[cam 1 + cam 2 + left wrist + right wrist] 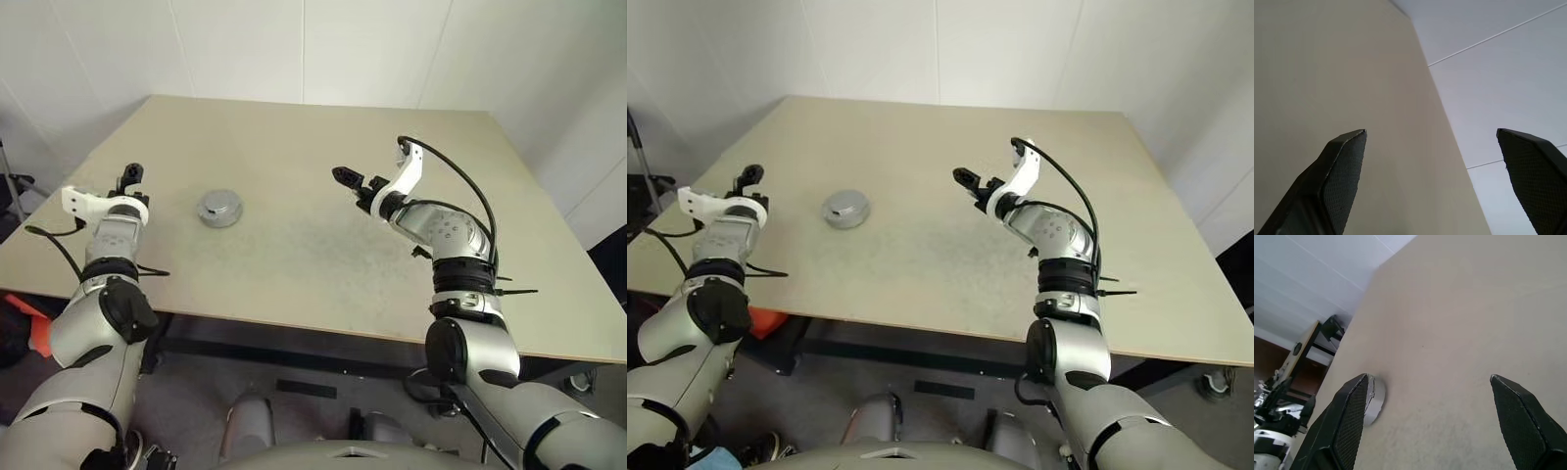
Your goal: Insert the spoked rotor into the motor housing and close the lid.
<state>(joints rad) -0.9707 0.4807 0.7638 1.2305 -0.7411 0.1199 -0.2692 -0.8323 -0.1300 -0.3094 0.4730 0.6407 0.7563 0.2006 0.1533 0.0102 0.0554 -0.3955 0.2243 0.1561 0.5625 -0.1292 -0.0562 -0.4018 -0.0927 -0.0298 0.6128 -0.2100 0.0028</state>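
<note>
Fingers [1342, 176] of left gripper [130, 176] spread wide, empty, above tabletop [323, 157]. Right gripper [355, 182] likewise agape, holding nothing. Between them, nearer the left: motor housing [219, 208], flat on tabletop, silver lid on, contents hidden.

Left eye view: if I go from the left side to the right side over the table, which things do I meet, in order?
Left gripper with two black fingers, open → round silver-grey closed motor housing lying on the beige table → right gripper with two black fingers, open.
</note>
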